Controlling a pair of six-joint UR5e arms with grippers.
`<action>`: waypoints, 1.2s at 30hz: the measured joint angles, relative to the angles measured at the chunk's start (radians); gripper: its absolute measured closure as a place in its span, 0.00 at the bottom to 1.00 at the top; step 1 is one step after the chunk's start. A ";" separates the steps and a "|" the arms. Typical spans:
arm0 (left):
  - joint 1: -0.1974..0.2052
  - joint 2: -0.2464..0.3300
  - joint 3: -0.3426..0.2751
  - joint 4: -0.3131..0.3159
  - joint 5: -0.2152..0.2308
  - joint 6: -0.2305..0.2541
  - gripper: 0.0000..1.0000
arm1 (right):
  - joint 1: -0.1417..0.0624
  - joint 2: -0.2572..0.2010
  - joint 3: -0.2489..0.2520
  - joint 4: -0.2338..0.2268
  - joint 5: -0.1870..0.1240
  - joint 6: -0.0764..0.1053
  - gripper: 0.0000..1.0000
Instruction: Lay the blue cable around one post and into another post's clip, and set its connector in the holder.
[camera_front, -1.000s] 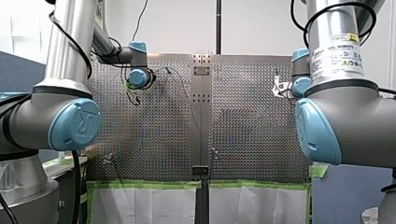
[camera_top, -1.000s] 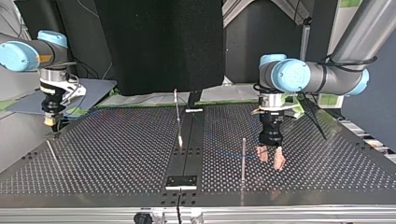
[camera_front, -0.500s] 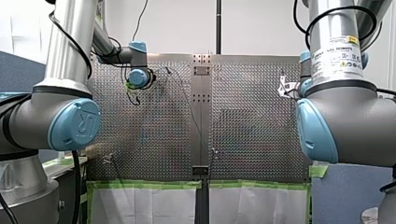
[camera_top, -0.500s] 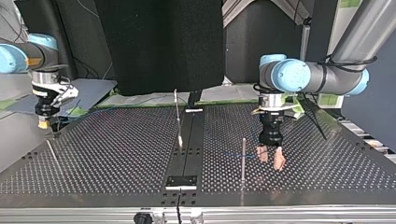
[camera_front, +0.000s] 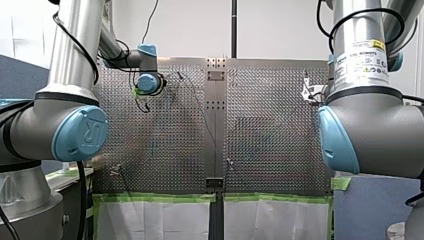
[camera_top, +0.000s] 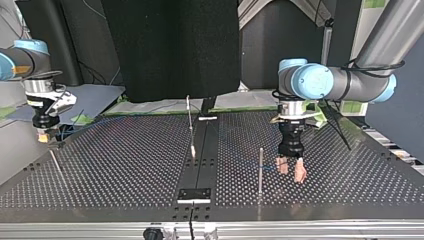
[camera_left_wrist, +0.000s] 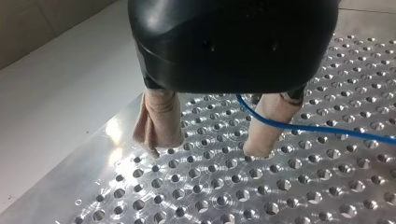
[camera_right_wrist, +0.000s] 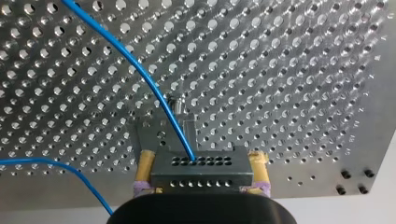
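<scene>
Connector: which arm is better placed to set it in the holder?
Right. My right gripper clamps the connector, with the holder just ahead. My left gripper is open, across the table, with only the cable passing its fingers.

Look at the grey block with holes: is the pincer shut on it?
Shut: my right pincer presses the connector from both sides.

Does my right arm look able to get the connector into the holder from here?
Probably yes: the right gripper holds the connector with the holder just ahead of it, and only the cable itself crosses in between.
</scene>
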 joint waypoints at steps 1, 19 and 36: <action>0.000 0.000 0.000 0.000 0.000 0.000 0.05 | -0.003 0.004 -0.006 0.005 -0.011 -0.003 1.00; 0.001 0.000 0.000 -0.003 -0.003 0.003 0.05 | -0.019 0.049 -0.067 0.068 -0.034 -0.066 1.00; 0.001 0.000 0.000 -0.003 -0.004 0.006 0.05 | -0.016 0.079 -0.077 0.056 -0.034 -0.153 1.00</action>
